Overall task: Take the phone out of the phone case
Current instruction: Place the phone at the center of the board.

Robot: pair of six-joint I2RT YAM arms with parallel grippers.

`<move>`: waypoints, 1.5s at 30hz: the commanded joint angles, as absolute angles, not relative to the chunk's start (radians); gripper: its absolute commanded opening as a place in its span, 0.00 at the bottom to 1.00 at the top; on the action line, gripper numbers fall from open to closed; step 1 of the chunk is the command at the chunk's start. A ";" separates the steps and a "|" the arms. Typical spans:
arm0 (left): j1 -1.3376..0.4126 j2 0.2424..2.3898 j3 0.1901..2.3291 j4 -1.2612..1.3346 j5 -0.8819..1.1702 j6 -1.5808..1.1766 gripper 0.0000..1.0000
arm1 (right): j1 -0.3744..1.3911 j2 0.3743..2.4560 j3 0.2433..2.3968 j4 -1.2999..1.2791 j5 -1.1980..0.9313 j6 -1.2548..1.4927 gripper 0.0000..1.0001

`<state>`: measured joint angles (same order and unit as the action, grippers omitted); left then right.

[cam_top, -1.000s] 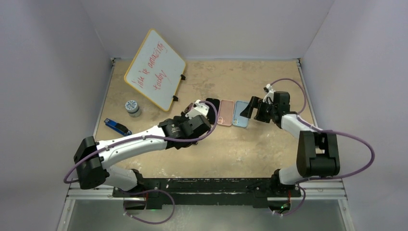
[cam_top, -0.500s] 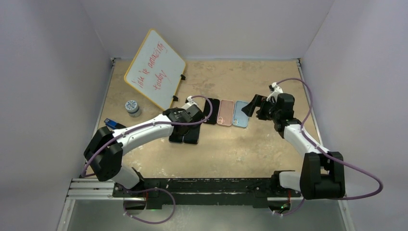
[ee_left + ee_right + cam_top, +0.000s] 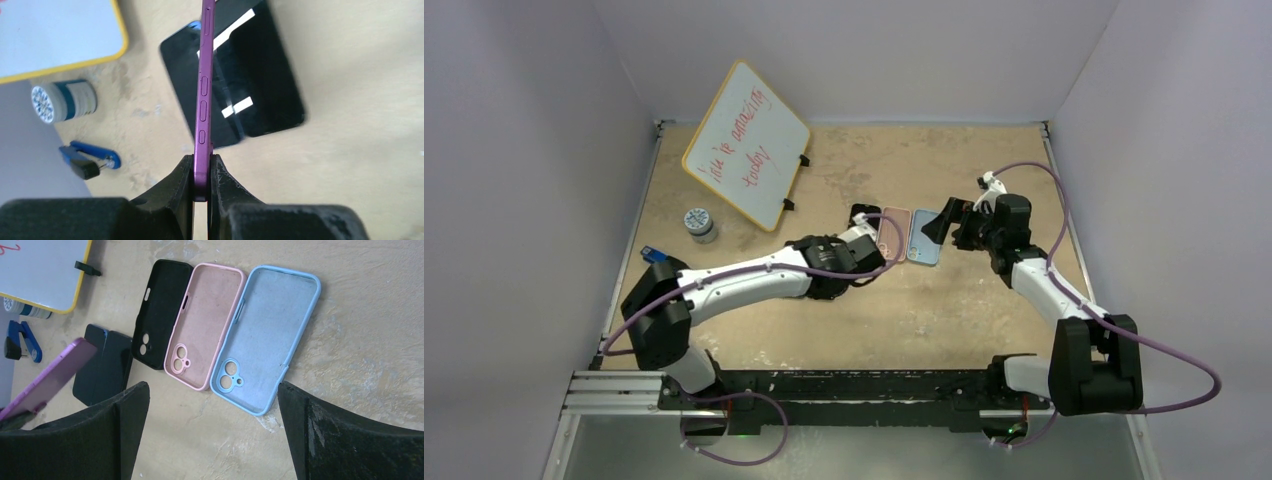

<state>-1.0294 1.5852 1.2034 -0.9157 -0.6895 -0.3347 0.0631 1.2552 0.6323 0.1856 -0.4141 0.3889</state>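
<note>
My left gripper (image 3: 202, 175) is shut on the bottom edge of a purple phone (image 3: 204, 100), which is held edge-on above the table with no case on it. Under it lie two dark phones (image 3: 235, 75) side by side. In the right wrist view the purple phone (image 3: 47, 377) shows at the left. Three empty phone cases lie in a row, insides up: black (image 3: 160, 310), pink (image 3: 205, 322) and blue (image 3: 267, 335). My right gripper (image 3: 212, 385) hovers open just right of the blue case (image 3: 923, 240), holding nothing. In the top view the left gripper (image 3: 864, 248) is beside the pink case (image 3: 894, 232).
A yellow-framed whiteboard (image 3: 746, 142) leans at the back left. A round tin (image 3: 699, 222) and a blue clip (image 3: 652, 254) lie near the left edge. Walls close the table on three sides.
My left gripper, still holding the purple phone, swung left and then right toward the cases, now covering the dark phones from above. The right arm's elbow dropped; its gripper stays open by the blue case.
</note>
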 commanded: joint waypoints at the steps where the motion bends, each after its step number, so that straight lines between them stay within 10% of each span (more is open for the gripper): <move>1: -1.121 1.647 1.328 -0.972 -0.693 -0.439 0.00 | 0.073 1.223 0.632 0.199 -0.413 0.394 0.99; 15: -1.287 1.920 1.489 -1.076 -0.776 -0.560 0.01 | 0.077 1.203 0.622 0.203 -0.402 0.393 0.99; 45: -1.327 2.113 1.502 -0.923 -0.672 -0.583 0.63 | 0.081 1.168 0.600 0.226 -0.405 0.400 0.99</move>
